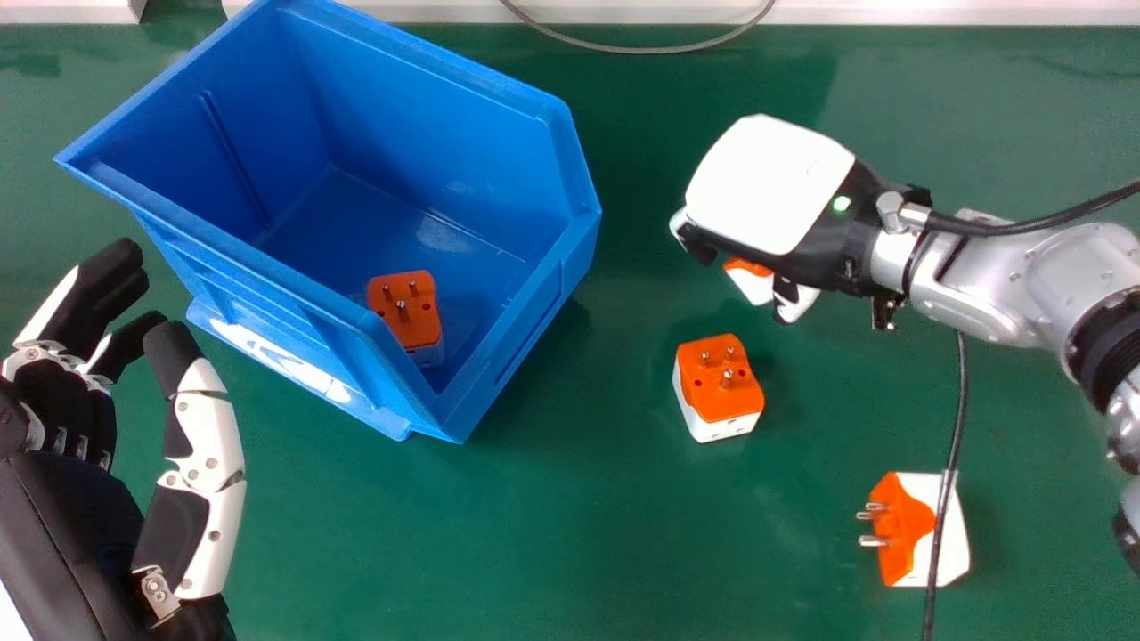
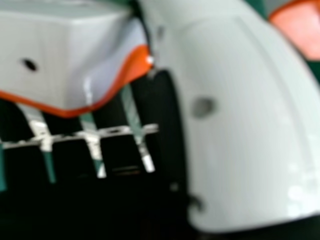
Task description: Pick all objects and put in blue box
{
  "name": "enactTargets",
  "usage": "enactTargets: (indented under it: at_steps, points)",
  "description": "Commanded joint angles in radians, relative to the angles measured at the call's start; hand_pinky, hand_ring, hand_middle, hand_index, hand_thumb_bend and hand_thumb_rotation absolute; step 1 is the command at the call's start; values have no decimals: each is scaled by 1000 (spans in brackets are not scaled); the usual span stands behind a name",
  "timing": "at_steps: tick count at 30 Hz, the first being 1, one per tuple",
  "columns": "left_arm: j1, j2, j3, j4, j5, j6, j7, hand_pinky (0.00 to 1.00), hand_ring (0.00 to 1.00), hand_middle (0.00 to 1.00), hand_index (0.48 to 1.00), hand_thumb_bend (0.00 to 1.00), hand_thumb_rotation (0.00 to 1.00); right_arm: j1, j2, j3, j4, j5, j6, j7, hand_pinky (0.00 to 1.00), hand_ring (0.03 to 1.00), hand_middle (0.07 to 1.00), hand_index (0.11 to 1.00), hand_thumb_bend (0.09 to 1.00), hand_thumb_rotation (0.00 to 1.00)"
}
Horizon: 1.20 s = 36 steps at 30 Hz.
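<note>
In the head view my right hand [image 1: 770, 182] is right of the blue box [image 1: 525, 356], its fingers and thumb curled round an orange and white plug adapter [image 1: 753, 283] mostly hidden under it. The right hand view has that adapter [image 2: 45, 55] lying against the fingers, beside the thumb of my right hand [image 2: 240, 120]. Another adapter [image 1: 720, 383] stands pins up on the table nearer me; a third [image 1: 935, 525] lies on its side at the lower right. One adapter [image 1: 410, 312] rests inside the box. My left hand [image 1: 200, 445] is open left of the box.
A black cable [image 1: 948, 463] runs down from the right forearm across the adapter at the lower right. A grey cable [image 1: 641, 49] curves over the far edge of the green table [image 1: 534, 552]. Pale panels [image 1: 935, 12] border the table's far side.
</note>
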Motion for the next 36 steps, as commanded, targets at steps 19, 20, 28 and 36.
enactTargets:
  at_steps: [19,20,28,36]
  points:
    - [-12,-63,5,-9,17,-16,-2,688,742,728,751,234,0,-24,-130,-134,-250,52,-26,41,298,428,555,491,492,0]
    - [-14,-63,8,-6,22,-18,1,688,741,727,750,235,0,-18,-138,-144,-274,56,-29,58,298,430,560,489,491,0]
    - [-15,-63,13,-9,28,-13,4,674,730,721,743,245,0,60,-203,-246,-555,68,-38,55,305,421,523,512,493,0]
    - [-25,-63,22,-6,35,-9,3,666,724,723,742,248,0,123,-201,-387,-718,166,-90,71,334,429,494,513,498,0]
